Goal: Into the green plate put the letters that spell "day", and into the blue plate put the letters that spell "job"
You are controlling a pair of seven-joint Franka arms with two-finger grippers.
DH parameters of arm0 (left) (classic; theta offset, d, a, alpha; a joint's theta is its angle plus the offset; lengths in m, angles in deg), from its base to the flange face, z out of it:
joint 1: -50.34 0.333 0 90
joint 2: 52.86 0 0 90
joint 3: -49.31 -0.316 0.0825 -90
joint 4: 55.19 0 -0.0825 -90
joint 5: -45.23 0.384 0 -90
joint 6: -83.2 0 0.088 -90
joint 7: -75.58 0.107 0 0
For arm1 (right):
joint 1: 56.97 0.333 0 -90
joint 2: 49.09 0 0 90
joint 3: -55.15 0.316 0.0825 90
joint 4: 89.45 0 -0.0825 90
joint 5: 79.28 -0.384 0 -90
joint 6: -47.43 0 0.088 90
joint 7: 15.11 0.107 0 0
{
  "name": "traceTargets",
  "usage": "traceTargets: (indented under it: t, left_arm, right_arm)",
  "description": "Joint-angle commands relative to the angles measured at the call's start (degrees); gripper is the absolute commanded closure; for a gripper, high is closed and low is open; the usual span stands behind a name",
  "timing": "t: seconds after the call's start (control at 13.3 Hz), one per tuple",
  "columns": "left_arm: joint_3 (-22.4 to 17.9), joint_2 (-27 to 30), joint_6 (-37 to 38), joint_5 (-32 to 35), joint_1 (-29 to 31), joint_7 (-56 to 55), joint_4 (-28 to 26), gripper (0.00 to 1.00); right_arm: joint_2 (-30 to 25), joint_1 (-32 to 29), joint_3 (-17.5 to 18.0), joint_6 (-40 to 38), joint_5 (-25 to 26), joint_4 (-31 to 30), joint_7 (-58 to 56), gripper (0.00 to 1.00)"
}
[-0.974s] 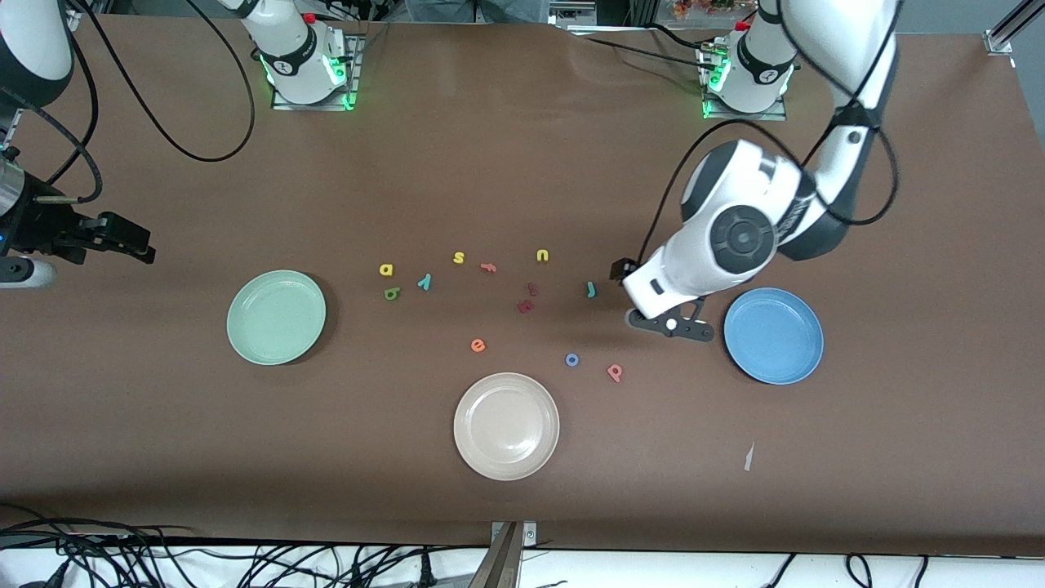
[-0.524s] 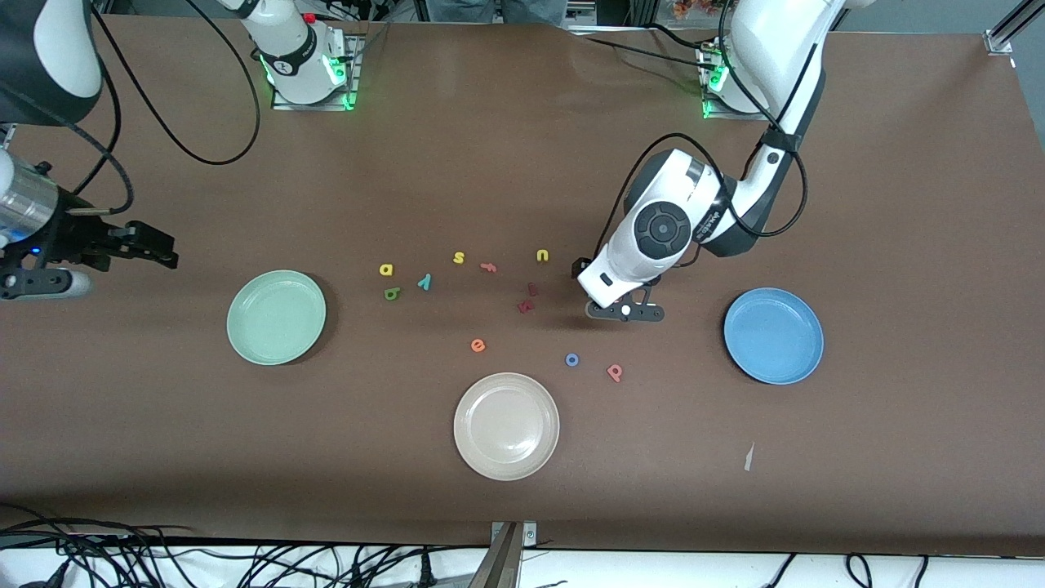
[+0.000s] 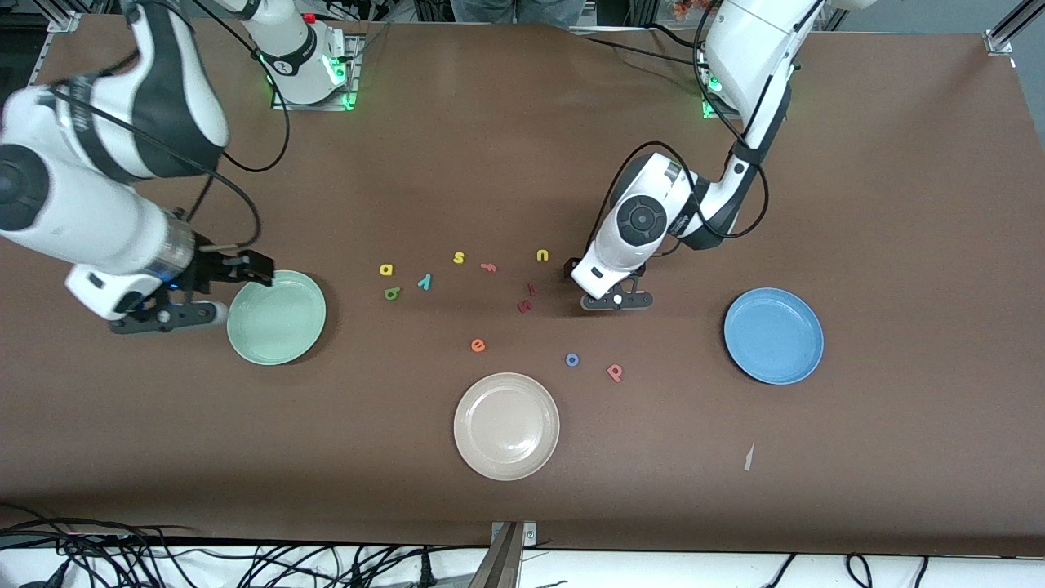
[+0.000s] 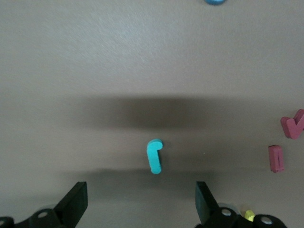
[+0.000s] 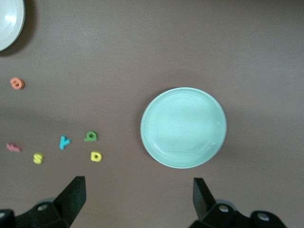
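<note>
My left gripper (image 3: 616, 300) hangs open low over the teal "j" (image 4: 155, 156), which lies on the table just ahead of the wide-apart jaws (image 4: 140, 202); the arm hides the "j" in the front view. The blue "o" (image 3: 572, 359) and pinkish-red "p" (image 3: 615, 372) lie nearer the camera. The blue plate (image 3: 773, 336) sits toward the left arm's end. My right gripper (image 3: 167, 314) is open and empty (image 5: 137, 197) beside the green plate (image 3: 276, 317). Yellow "a" (image 3: 386, 269), green "d" (image 3: 392, 293) and teal "y" (image 3: 424, 282) lie between the plates.
A beige plate (image 3: 506, 425) sits nearest the camera. Yellow "s" (image 3: 459, 257) and "u" (image 3: 543, 256), a pink letter (image 3: 488, 266), two dark red letters (image 3: 525, 306) and an orange "e" (image 3: 478, 345) are scattered mid-table. A small scrap (image 3: 749, 457) lies near the front edge.
The left gripper moved from beside the blue plate toward the letters and now covers the "j". The right arm swung in from the table's end to beside the green plate.
</note>
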Motion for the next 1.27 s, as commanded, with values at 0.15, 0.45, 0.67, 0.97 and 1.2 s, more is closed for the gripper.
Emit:
traceTargets:
  t: [0.15,0.45,0.67,0.97,1.2]
  left_arm:
    - [-0.5,-5.1,-2.4,0.0,-0.8,-3.4,4.4,0.0]
    - [-0.5,-5.4,-2.3,0.0,-0.6,-3.4,5.2,0.27]
    - [-0.6,-5.4,-2.2,0.4,-1.0,-3.8,4.7,0.52]
    - [-0.6,-5.4,-2.0,0.5,-1.6,-3.7,4.6,1.0]
    - [-0.9,-5.1,-0.8,0.6,-1.2,-2.8,5.4,1.0]
  right_arm:
    - [3.8,4.2,-0.3,8.3,-1.2,-1.8,5.7,0.0]
    - [-1.5,4.2,1.8,22.0,-2.8,-17.5,11.6,0.0]
    - [-3.4,4.2,5.1,33.0,-2.8,-28.1,13.9,0.0]
    - [-3.5,4.2,6.4,43.1,-2.7,-37.4,15.4,0.0]
    - [-3.0,4.2,8.0,50.3,-2.7,-42.9,15.4,0.01]
